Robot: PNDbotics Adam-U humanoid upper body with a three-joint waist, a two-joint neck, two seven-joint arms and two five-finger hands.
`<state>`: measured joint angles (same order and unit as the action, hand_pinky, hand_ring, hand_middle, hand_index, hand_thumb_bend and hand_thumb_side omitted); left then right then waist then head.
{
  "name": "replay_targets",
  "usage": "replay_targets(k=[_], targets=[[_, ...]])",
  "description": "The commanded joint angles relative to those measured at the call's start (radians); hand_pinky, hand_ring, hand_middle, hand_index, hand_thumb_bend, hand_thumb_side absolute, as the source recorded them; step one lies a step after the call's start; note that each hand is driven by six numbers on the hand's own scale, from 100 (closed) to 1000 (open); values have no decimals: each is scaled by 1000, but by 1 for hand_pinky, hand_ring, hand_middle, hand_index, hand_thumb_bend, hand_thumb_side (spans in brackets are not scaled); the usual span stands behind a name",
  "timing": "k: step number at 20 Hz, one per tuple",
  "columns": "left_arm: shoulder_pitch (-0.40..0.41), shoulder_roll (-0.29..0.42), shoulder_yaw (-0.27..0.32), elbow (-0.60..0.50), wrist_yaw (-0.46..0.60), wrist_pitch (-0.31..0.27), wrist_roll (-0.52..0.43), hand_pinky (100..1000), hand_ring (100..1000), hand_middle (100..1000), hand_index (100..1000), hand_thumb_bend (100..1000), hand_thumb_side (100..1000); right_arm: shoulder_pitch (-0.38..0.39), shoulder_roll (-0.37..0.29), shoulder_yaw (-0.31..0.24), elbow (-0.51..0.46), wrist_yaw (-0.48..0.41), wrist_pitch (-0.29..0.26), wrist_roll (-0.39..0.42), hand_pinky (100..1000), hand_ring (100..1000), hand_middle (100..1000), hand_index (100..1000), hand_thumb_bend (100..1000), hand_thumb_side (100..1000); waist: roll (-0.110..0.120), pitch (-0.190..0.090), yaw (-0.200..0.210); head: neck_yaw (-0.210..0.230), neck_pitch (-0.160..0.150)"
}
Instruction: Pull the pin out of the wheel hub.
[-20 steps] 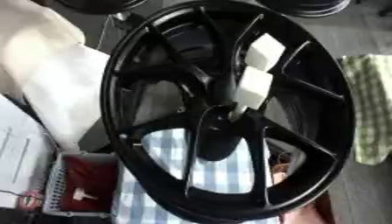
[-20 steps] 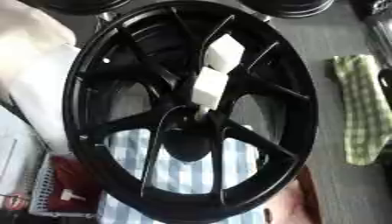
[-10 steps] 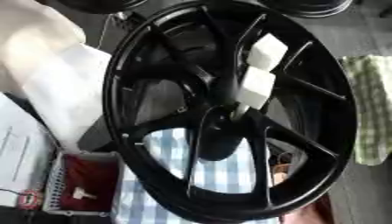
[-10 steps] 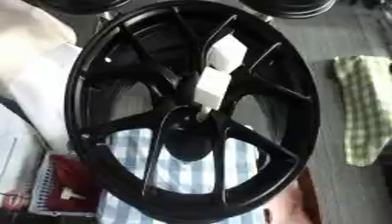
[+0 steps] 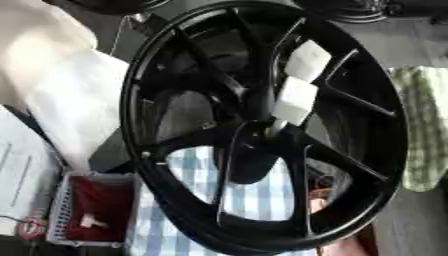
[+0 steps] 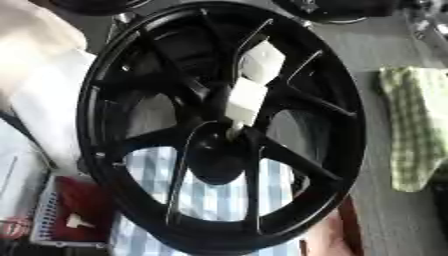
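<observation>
A large black wheel hub [image 5: 166, 75] stands on edge and fills both views, its spokes meeting at a dark centre [image 6: 214, 155]. A white pin [image 6: 245, 100] made of two blocky pieces sticks out from the centre toward the upper right, and its thin tip [image 6: 233, 131] sits in the hub's middle. The upper block [image 5: 308, 60] lies between two spokes. Neither of my hands shows in either view. Dark shapes behind the upper spokes are too unclear to name.
A grey basket [image 5: 92, 215] holding something red and a small white piece sits at the lower left. Blue-white checked cloth [image 5: 254, 195] lies under the wheel, a green checked towel [image 5: 424, 130] at the right, white sheeting [image 5: 61, 90] at the left. A pinkish shape [image 6: 325, 235] shows at the lower right rim.
</observation>
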<state>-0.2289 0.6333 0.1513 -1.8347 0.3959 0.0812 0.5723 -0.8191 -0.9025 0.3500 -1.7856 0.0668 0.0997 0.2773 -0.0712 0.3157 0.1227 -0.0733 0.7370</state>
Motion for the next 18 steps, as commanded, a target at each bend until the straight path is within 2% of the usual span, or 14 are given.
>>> replay_targets(k=[1,6,11,12,14,15,17,18], targets=[[-4,40,3,-8,-1,0,-5,744,756,679,764,353,725,-42,-22,17,20,57,-53,52,850,781,746,763,190,566,2,-32,0,-4,4],[-5,42,-2,-7,-1,2,-9,744,756,679,764,353,726,-109,-1,49,59,106,-124,135,849,781,746,762,199,558,0,-37,0,-7,6],[-3,42,-1,-6,-1,2,-10,744,756,679,764,353,726,-129,10,24,76,113,-147,232,849,781,746,762,199,558,1,-38,-3,-5,6],[-2,43,-1,-5,-1,2,-10,744,756,679,764,351,728,-137,12,25,67,106,-152,250,863,803,761,769,270,467,-2,-40,0,-2,7],[1,45,0,-4,-2,2,-9,744,755,678,763,350,729,-139,2,23,38,82,-175,283,875,817,769,774,295,403,-6,-40,1,3,8],[2,45,0,-3,-1,3,-9,744,755,678,763,350,729,-135,-7,21,24,67,-190,300,875,817,769,774,295,403,-7,-40,1,5,8],[2,47,0,-2,-1,3,-9,745,755,678,763,350,731,-123,-32,14,-1,39,-221,331,889,841,780,782,327,303,-11,-38,2,6,6],[2,48,0,-2,-2,3,-9,745,755,678,763,350,731,-115,-47,10,-15,29,-238,348,893,847,783,787,375,264,-13,-37,2,7,4]])
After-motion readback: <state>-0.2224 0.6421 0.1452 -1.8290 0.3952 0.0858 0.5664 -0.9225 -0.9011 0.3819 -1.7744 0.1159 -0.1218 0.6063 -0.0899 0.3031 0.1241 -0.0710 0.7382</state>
